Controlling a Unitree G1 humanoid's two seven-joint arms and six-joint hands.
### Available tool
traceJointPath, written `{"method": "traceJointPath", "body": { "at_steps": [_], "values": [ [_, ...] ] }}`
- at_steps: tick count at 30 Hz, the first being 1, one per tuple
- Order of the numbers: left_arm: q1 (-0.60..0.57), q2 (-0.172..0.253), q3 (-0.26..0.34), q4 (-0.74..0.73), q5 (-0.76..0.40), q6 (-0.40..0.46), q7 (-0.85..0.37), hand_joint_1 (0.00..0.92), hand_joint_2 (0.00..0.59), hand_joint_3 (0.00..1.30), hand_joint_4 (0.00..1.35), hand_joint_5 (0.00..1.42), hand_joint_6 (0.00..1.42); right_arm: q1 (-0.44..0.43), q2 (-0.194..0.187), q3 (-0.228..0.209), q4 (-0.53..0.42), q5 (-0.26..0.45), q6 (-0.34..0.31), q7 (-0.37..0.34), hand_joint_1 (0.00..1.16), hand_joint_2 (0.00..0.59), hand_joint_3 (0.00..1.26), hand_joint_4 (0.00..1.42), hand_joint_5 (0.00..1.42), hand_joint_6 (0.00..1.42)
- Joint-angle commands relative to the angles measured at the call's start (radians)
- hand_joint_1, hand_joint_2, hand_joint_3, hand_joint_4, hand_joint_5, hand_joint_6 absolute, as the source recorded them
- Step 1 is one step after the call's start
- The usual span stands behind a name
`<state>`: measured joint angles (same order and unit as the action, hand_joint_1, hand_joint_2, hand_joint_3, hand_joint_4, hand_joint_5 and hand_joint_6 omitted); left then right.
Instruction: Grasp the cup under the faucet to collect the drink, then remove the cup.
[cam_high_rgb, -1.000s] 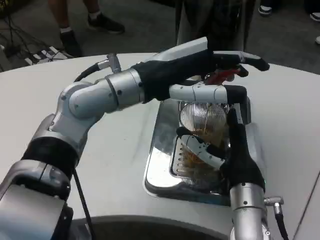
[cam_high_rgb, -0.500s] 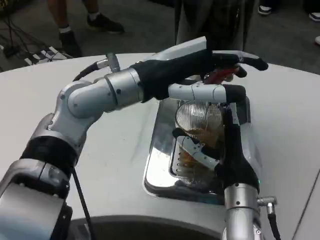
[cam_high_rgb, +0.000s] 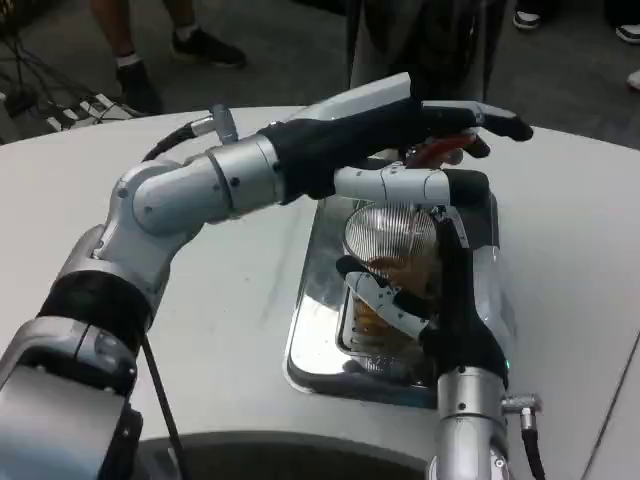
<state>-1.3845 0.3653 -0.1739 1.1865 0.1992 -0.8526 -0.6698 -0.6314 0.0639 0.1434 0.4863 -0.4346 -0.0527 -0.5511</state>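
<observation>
A clear ribbed cup with brown drink in its bottom is tilted above the metal drip tray. My right hand reaches up from the near edge and grips the cup from its right side and underneath. My left arm crosses over from the left. My left hand lies on the red tap handle, with its fingers above the handle and its thumb below it. The spout itself is hidden behind the left hand and the cup.
The tray sits on a round white table, with bare surface to its left and right. A dark dispenser body stands behind the cup. People's legs and cables are on the floor beyond the far table edge.
My right hand and forearm have shifted a little to the left, carrying the cup with them. The left hand stays on the red handle.
</observation>
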Motion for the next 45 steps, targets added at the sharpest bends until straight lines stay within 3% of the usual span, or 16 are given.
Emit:
{"method": "traceJointPath", "body": {
  "at_steps": [1, 16, 23, 33, 45],
  "values": [
    [-0.009, 0.018, -0.002, 0.014, 0.015, 0.000, -0.007, 0.000, 0.002, 0.21, 0.13, 0.20, 0.22, -0.003, 0.015, 0.017, 0.033, -0.017, 0.021, -0.014, 0.72, 0.222, 0.19, 0.24, 0.33, 0.44],
    [0.004, 0.026, 0.015, 0.010, 0.007, 0.006, 0.020, 0.000, 0.001, 0.23, 0.17, 0.23, 0.24, -0.031, 0.044, 0.034, 0.077, -0.054, 0.068, -0.118, 0.77, 0.255, 0.35, 0.44, 0.53, 0.64],
    [0.020, 0.001, 0.105, 0.008, -0.085, 0.034, 0.007, 0.000, 0.010, 0.22, 0.18, 0.30, 0.30, -0.022, 0.059, 0.028, 0.071, -0.042, 0.071, -0.175, 0.78, 0.277, 0.43, 0.57, 0.67, 0.81],
    [0.020, -0.043, 0.240, -0.016, -0.243, 0.099, -0.065, 0.000, 0.011, 0.27, 0.28, 0.40, 0.41, 0.003, 0.062, 0.028, 0.050, -0.033, 0.068, -0.199, 0.78, 0.266, 0.53, 0.69, 0.83, 0.98],
    [0.054, -0.037, 0.305, -0.092, -0.340, 0.110, -0.147, 0.000, 0.011, 0.30, 0.30, 0.43, 0.46, 0.085, 0.055, 0.028, -0.068, -0.044, 0.069, -0.217, 0.80, 0.228, 0.63, 0.81, 1.01, 1.16]
  ]
}}
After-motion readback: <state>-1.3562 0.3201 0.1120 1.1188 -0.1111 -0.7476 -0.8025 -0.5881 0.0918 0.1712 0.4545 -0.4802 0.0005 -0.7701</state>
